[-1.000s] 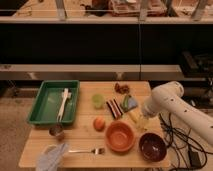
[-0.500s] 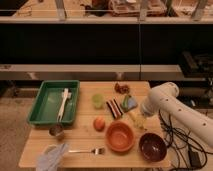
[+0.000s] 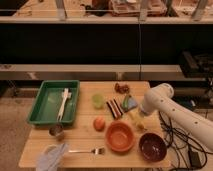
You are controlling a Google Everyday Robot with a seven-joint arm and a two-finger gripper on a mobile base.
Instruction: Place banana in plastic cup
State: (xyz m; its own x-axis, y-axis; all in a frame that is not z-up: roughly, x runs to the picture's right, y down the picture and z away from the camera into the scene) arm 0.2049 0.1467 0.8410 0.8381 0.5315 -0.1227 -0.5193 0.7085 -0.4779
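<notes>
The banana is a small yellow shape lying on the wooden table, right of centre, just behind the orange bowl. My white arm reaches in from the right, and its gripper hangs low directly over the banana, open, its fingers mostly hidden by the wrist. Whether it touches the banana cannot be made out. The light-green plastic cup stands upright to the left of the banana, near the table's middle, apart from the gripper.
A green tray with a white utensil sits at the left, with a steel cup in front of it. An orange fruit, a dark bowl, a fork, a crumpled cloth and snack packets crowd the table.
My arm has moved slightly left and lowered, bringing the gripper closer down to the banana. Nothing on the table has shifted.
</notes>
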